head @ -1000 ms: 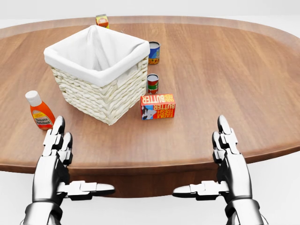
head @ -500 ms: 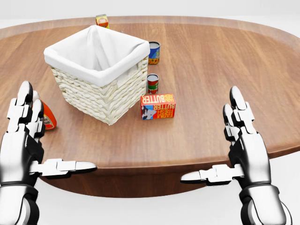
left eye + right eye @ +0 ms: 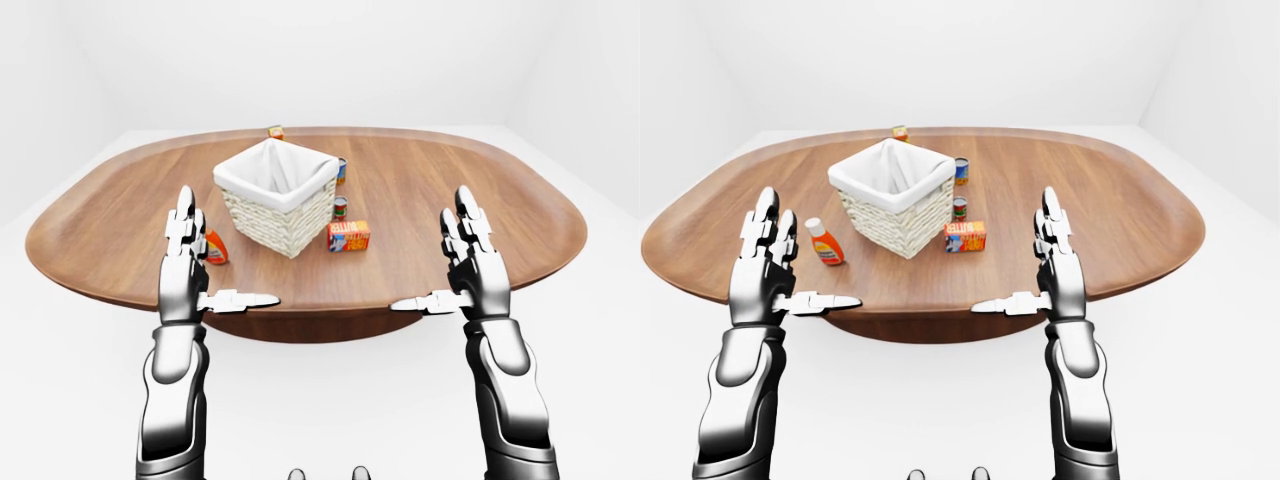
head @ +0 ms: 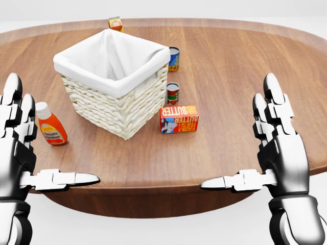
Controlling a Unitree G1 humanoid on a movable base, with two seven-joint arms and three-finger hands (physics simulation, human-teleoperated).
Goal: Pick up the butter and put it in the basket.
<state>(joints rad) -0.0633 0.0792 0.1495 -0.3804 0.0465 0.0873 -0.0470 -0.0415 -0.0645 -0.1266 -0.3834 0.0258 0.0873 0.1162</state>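
The butter (image 4: 179, 119) is a red and blue box lying on the wooden table (image 4: 245, 61), just right of the basket's near corner. The basket (image 4: 115, 81) is white wicker with a white cloth liner and stands upright; nothing shows inside it. My left hand (image 4: 43, 155) hovers open at the view's left edge, beside the table's near rim. My right hand (image 4: 237, 133) is open too, fingers pointing up, to the right of the butter and lower in the view. Neither hand touches anything.
An orange ketchup bottle (image 4: 51, 127) stands left of the basket, close to my left hand. Two small cans (image 4: 172, 93) (image 4: 173, 58) stand above the butter in the view. A small box (image 4: 115, 23) sits near the table's top edge.
Both hands have risen and spread outward, the left toward the view's left edge and the right up and to the right. The whole picture has shifted slightly, so the camera moved.
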